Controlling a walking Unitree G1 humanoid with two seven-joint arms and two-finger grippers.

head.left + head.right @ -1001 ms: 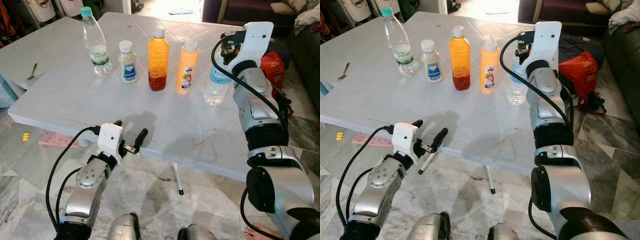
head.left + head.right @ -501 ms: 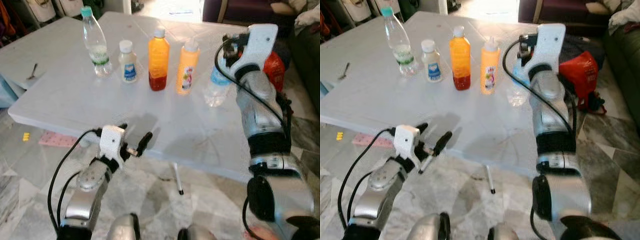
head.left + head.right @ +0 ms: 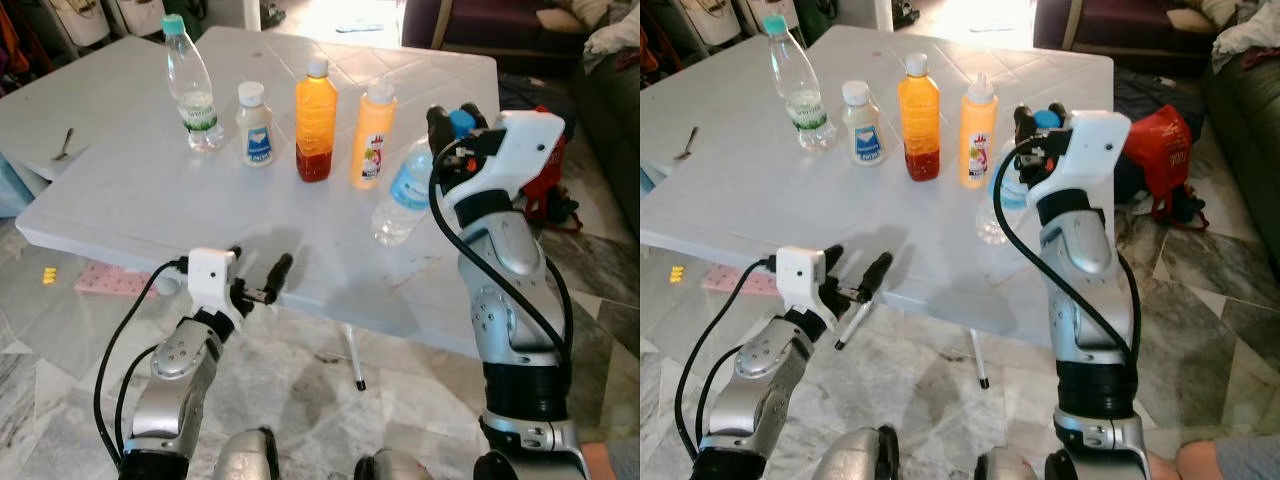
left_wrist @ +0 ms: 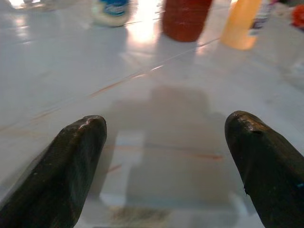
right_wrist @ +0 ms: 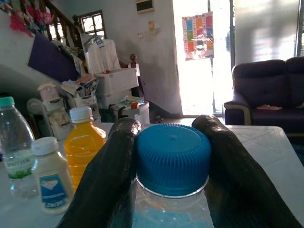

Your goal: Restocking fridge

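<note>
Closest to me, the left gripper (image 3: 258,281) hangs just off the near edge of the white plastic table (image 3: 130,190), its two blunt, matte black fingers (image 4: 78,156) spread wide with nothing between them. From the wrist, they frame a smooth, faintly scratched stretch of tabletop with a soft shadow on it.

Further in, toward the right side, the right gripper (image 3: 1038,120) has clamped its fingers on the neck of a clear water bottle (image 3: 403,193), one finger on each side of the ribbed blue cap (image 5: 173,158). The bottle leans at a slant, its top tipped toward the robot's right and its base toward the table's middle; I cannot tell whether the base still touches the surface. It has thin, crinkly walls and a pale blue label.

Behind it stands a row of containers, upright and apart from each other: an orange squeeze bottle (image 3: 374,134) with a pointed white nozzle and a picture label, a squarish bottle of orange liquid (image 3: 316,118) darkening to red at the bottom, a small cream jar-like bottle (image 3: 256,124) with a blue label and white cap, and a tall clear bottle (image 3: 189,83) with a teal cap.

Far left lies a metal spoon (image 3: 64,144). Beyond the table's right edge, a red bag (image 3: 1153,150) sits on the marbled floor.
</note>
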